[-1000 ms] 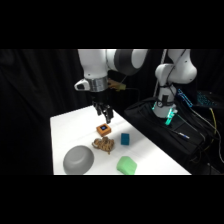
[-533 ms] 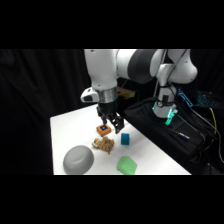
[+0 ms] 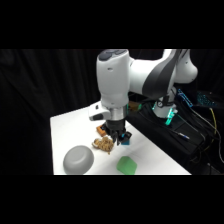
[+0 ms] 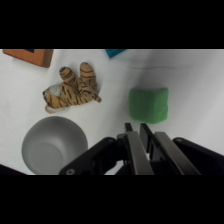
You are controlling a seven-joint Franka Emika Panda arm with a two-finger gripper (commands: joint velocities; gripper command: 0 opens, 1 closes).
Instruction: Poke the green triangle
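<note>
Green triangle [image 4: 149, 104] lying free on table [image 4: 200, 85], gripper [image 4: 136, 131] above, fingers closed together, empty, teal block [image 4: 115, 52] cut off.

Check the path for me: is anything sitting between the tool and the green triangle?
Nothing visible. In the wrist view only bare table lies between the tool and the green triangle; the toy tiger and grey bowl sit off to one side.

The white table [image 3: 65, 125] bears a grey bowl [image 4: 52, 144], toy tiger [image 4: 72, 91], green triangle [image 4: 148, 104] (rounded corners) and brown block [image 4: 31, 56]
</note>
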